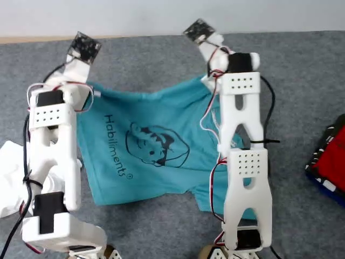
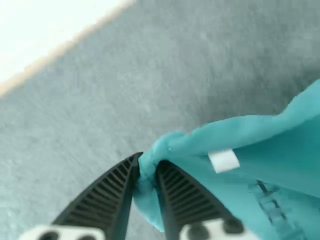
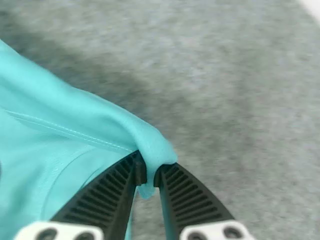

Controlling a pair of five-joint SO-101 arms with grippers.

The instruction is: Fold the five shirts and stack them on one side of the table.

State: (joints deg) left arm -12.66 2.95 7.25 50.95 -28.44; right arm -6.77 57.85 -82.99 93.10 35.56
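My left jaws and right jaws each pinch a far corner of the teal shirt (image 1: 145, 151), which lies spread on the bench (image 1: 302, 81). I judge it unfolded; a white garment (image 1: 9, 167) and a red garment (image 1: 330, 159) wait at the edges.

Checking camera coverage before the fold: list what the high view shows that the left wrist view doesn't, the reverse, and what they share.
High view adds: the left arm and right arm, the printed face on the teal shirt, a white cloth beside the left arm, a red and dark cloth at the far right. Left wrist view adds: the left pincer shut on a shirt corner. Shared: the teal shirt, its small white tag and the grey table cover.
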